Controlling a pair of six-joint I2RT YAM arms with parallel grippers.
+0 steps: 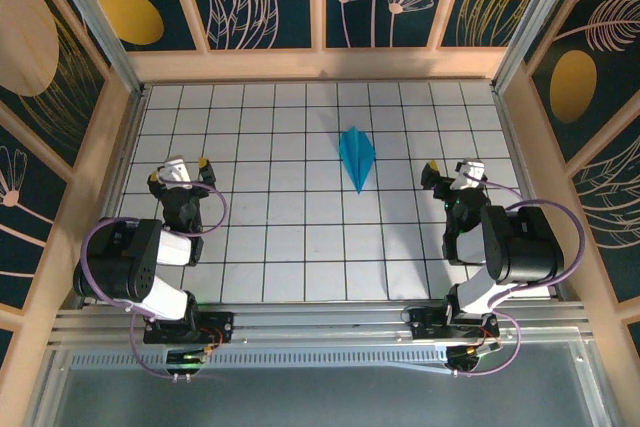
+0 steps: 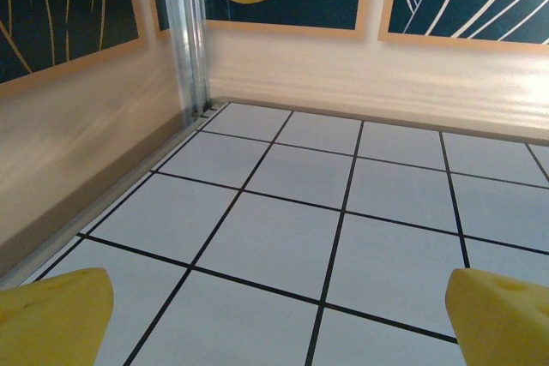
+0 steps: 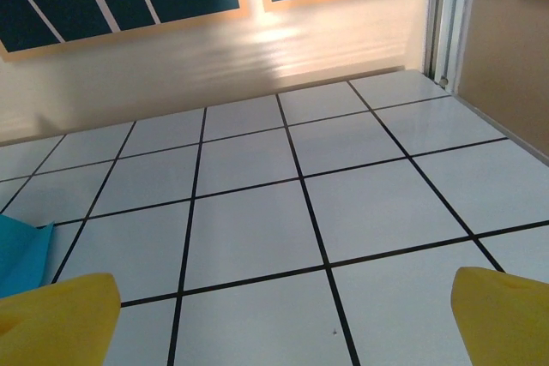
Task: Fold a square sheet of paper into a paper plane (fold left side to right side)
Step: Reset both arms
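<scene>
White-tiled bench (image 1: 270,247): a slim, pointed turquoise-blue paper plane (image 1: 357,157) lies flat between the left end effector (image 1: 179,169) and right end effector (image 1: 457,169), both wide open and empty.

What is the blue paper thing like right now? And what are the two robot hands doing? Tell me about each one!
paper plane: folded into a slim pointed dart, lying on the tiled table between the two arms, nothing touching it.
left gripper: open, empty, well apart from the plane.
right gripper: open, empty, apart from the plane, which lies off to its left.
</scene>
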